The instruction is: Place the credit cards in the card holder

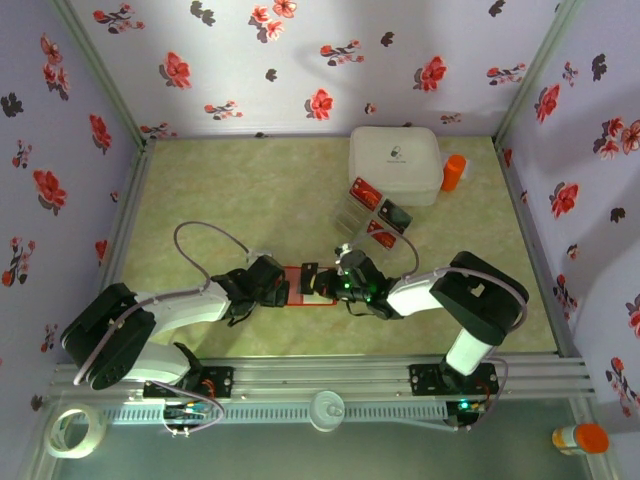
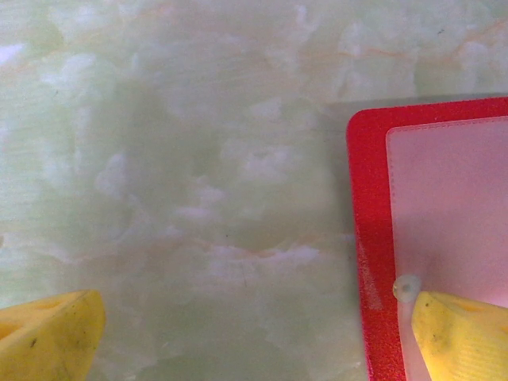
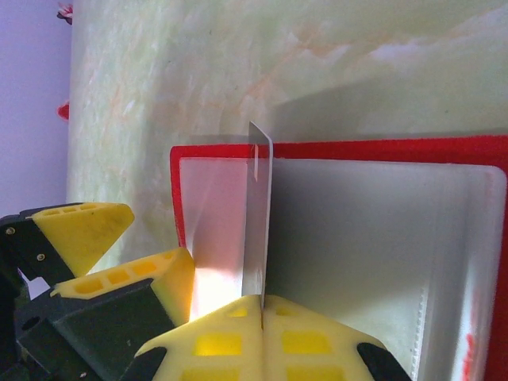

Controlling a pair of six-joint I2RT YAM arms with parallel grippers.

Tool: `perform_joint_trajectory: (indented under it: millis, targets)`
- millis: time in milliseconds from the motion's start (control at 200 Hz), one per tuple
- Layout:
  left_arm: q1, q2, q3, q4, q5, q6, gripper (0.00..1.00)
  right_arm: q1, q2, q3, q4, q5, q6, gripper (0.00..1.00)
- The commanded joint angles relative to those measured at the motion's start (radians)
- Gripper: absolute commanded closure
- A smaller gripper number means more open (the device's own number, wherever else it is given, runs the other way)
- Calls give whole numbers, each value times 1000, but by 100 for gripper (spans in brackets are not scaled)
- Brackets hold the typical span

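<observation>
At the table's [image 1: 240, 190] near side, right hand [image 3: 262, 313] clamps a card [image 3: 258, 222] on edge over the card holder [image 3: 373, 238]; looks thin, stiff, slick, so grip its end; left hand [image 2: 254, 337] spread, finger [image 2: 460, 337] on the pocket [image 2: 452, 198]; spare cards [image 1: 366, 192] beyond

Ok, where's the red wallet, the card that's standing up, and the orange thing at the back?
card holder [image 3: 357, 149], right wrist view, on its red top border.
grey card [image 3: 258, 214], right wrist view, middle of its thin face.
orange container [image 1: 453, 172], top external view, middle of its body.
</observation>
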Motion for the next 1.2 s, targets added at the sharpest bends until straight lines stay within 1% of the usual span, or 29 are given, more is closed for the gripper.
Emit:
perform_joint_trajectory:
  millis: [0, 300, 1200]
  targets:
    - [3, -4, -15, -5, -25, -15, 0, 12, 16, -31, -9, 3, 20, 100]
    - [3, -4, -16, -1, -25, -15, 0, 18, 7, -61, -10, 6, 36, 100]
    - [3, 0, -19, 5, -26, -15, 0, 25, 41, -42, -74, -49, 40, 100]
